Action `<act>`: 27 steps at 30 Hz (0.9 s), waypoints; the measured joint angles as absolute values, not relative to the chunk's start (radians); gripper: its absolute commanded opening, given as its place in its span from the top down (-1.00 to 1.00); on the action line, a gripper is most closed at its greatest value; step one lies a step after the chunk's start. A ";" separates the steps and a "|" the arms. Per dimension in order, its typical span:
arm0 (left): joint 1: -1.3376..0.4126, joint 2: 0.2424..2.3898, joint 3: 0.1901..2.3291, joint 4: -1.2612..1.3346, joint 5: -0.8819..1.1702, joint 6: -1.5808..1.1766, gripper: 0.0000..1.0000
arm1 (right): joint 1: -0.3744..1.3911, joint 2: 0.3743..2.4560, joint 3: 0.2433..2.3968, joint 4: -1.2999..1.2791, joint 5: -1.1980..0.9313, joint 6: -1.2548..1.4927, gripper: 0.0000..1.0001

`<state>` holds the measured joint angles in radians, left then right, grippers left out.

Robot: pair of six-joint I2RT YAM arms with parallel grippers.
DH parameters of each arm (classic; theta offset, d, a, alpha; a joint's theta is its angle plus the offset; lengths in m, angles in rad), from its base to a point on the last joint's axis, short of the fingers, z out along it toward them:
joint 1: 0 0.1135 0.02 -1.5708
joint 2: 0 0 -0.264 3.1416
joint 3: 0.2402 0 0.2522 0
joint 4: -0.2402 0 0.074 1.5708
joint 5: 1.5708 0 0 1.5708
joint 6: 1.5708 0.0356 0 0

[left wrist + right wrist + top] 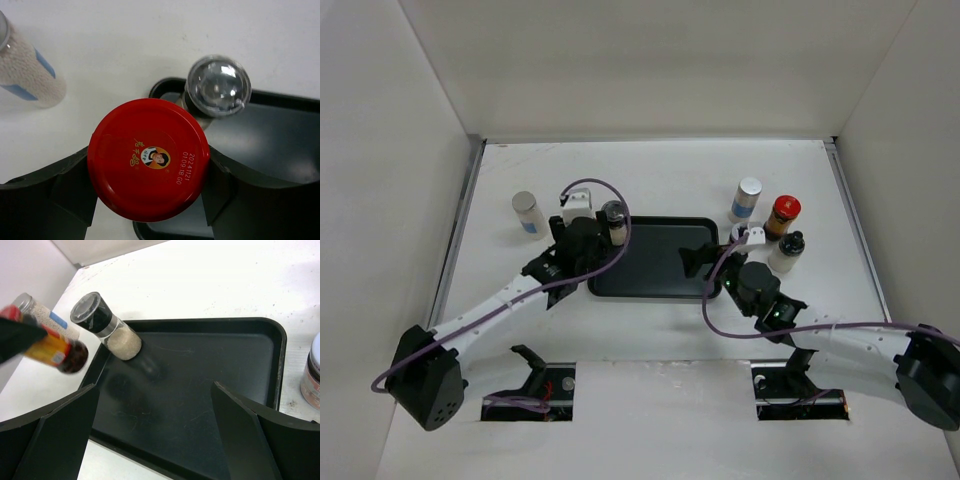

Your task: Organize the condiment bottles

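My left gripper (148, 172) is shut on a red-lidded dark jar (148, 159), one finger on each side of its lid. The right wrist view shows this jar (56, 351) hanging tilted over the left rim of the black tray (210, 365). In the top view my left gripper (582, 240) hides it. A dark-capped shaker (613, 220) stands in the tray's far left corner. A white cylinder (527, 212) stands left of the tray. My right gripper (698, 260) is open over the tray's right part with nothing between its fingers (70, 425).
To the right of the tray stand a white silver-capped cylinder (746, 198), a second red-lidded jar (782, 215) and a black-capped bottle (788, 250). White walls close in the table on three sides. The left arm's purple cable loops above the tray's left corner.
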<state>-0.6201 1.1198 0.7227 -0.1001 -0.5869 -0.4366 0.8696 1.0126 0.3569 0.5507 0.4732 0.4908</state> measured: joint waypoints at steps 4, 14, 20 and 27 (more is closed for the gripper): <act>-0.710 1.105 0.690 -0.142 -0.608 -0.450 0.24 | 0.868 1.010 0.356 0.551 0.473 0.491 -1.00; -0.835 1.211 0.636 -0.035 -0.593 -0.487 0.22 | 0.864 1.016 0.356 0.547 0.470 0.490 0.53; -0.840 1.242 0.622 0.016 -0.603 -0.493 -0.13 | 0.863 1.007 0.356 0.548 0.470 0.502 0.86; -0.836 1.210 0.621 0.044 -0.626 -0.501 -0.88 | 0.913 1.003 0.356 0.579 0.471 0.484 0.83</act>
<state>-0.8356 1.2102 0.6212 0.0444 -0.6258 -0.5011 0.9131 1.0031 0.3557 0.5793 0.4706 0.4843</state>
